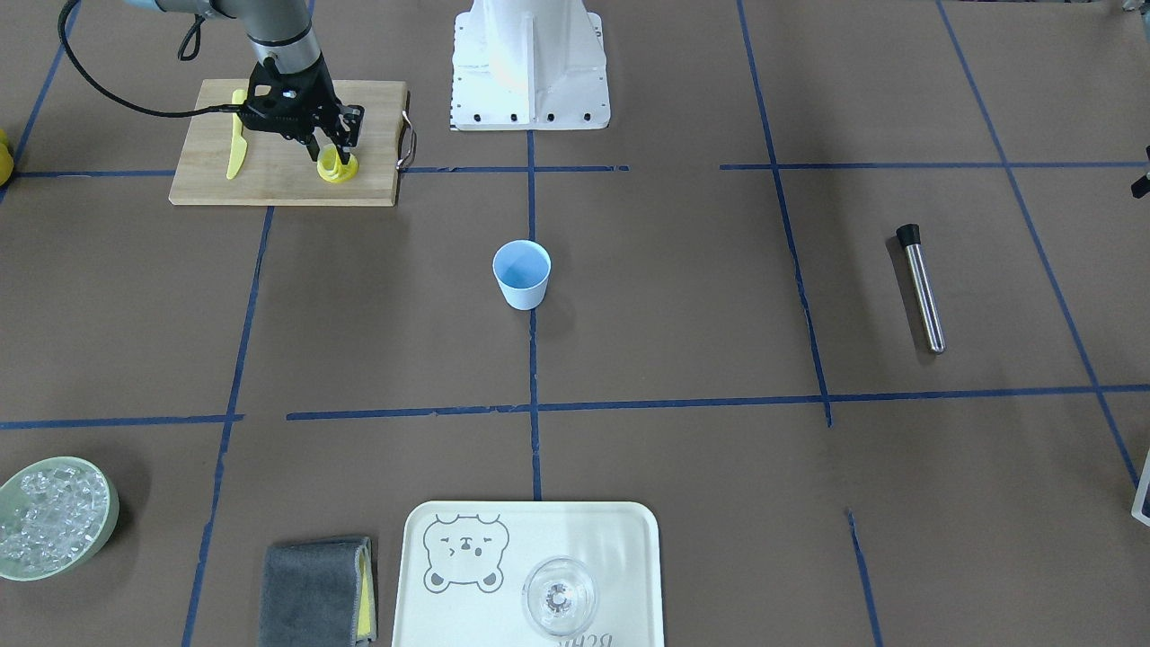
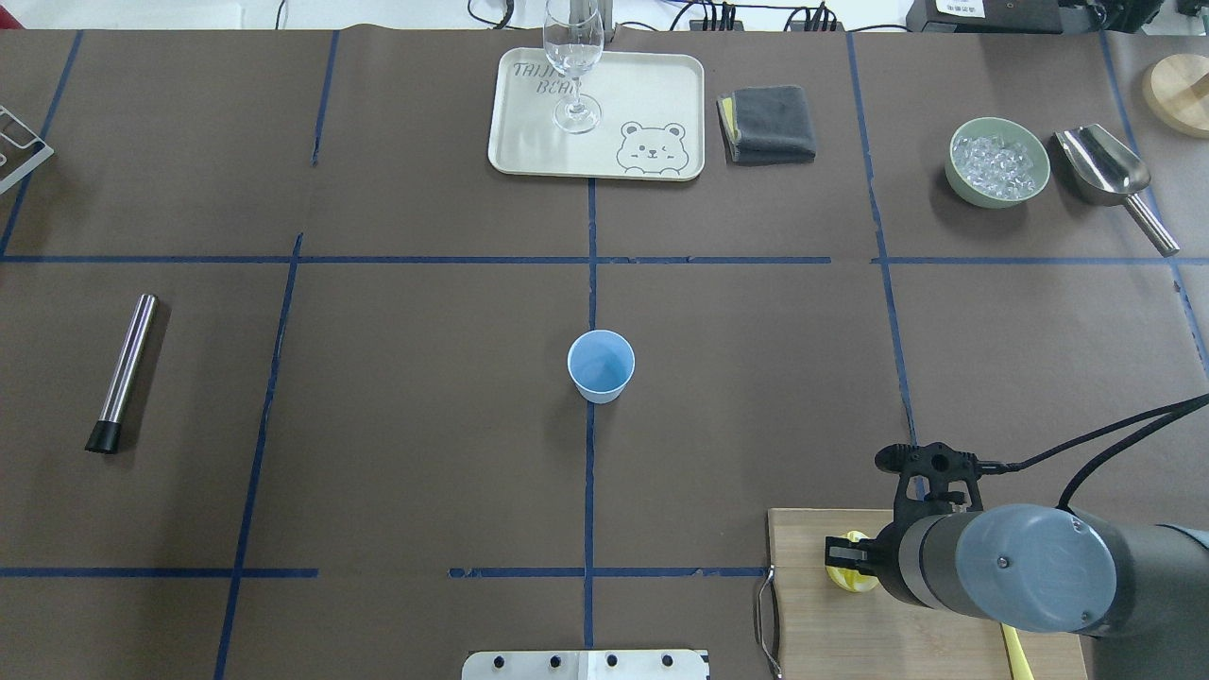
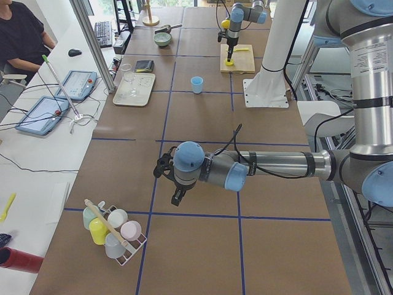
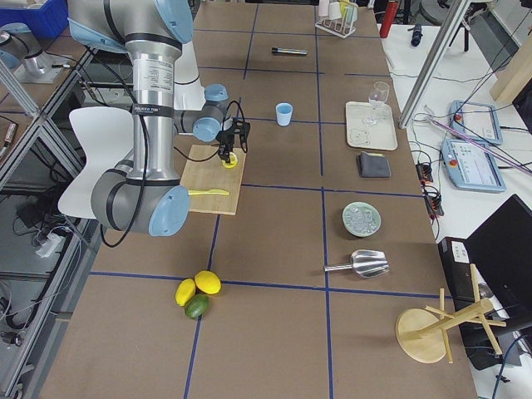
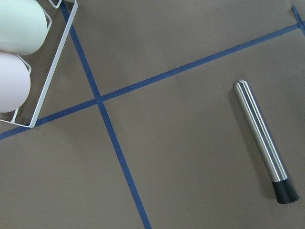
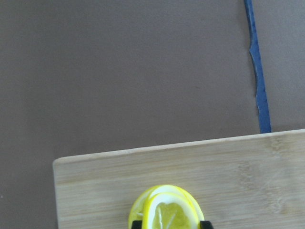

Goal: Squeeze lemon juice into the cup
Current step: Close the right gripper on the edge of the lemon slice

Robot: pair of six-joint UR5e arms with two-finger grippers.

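Exterior front-facing view: the right gripper [image 1: 331, 156] was seen lowered onto a wooden cutting board [image 1: 278, 187] at the robot's side of the tabletop [image 1: 683, 296]. Its two black fingers were narrowed onto the lemon [image 6: 167, 212], a thin yellow slice held by its edges and tipped up between them. A second slice [image 1: 347, 172] was seen lying on the board under it, touching it. In the right wrist view only the two fingertips were shown, one at each edge of the lemon, near the board's corner. A yellow toy knife [image 1: 237, 137] was laid on the same board, beside the gripper.

The cup [image 1: 521, 274], light blue and upright, was placed at the middle of the tabletop, well apart from the board.

The left gripper [image 3: 177, 196] was shown only in the exterior left view, hanging above the tabletop near a wire rack [image 5: 44, 80] of cups; it was fully opened. A steel rod with a black tip [image 1: 923, 289] was laid on that side.

At the far edge, a bear-printed tray [image 1: 620, 539] bearing a clear glass [image 1: 559, 597], a folded grey cloth [image 1: 314, 593] and a pale green bowl of ice [image 1: 103, 530] were set.
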